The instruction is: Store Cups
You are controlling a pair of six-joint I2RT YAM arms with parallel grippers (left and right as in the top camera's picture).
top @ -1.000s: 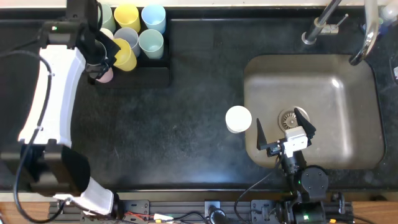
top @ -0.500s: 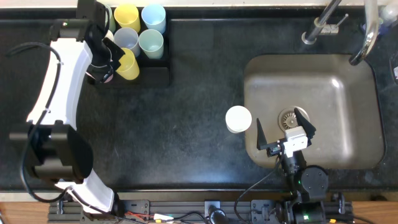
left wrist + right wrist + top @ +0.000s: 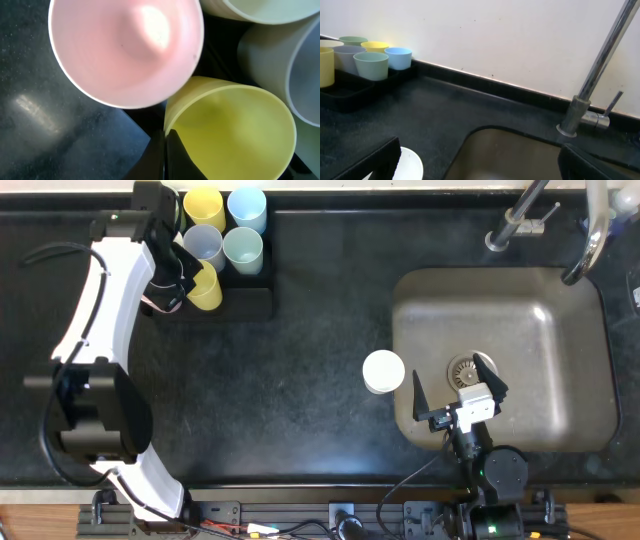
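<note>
My left gripper is at the black tray in the counter's far left corner, shut on the rim of a yellow cup. In the left wrist view its fingers pinch that yellow cup's rim, right beside an upright pink cup. The tray also holds another yellow cup, a blue one, a grey one and a teal one. A white cup stands on the counter by the sink's left edge. My right gripper sits open above the sink, empty.
A faucet rises behind the sink, and the wall runs along the counter's far edge. In the right wrist view the white cup is close by and the tray's cups stand far off. Dark counter lies between tray and sink.
My left arm has moved lower. The yellow cup has shifted down onto the tray beside the pink cup. The right arm has kept still.
</note>
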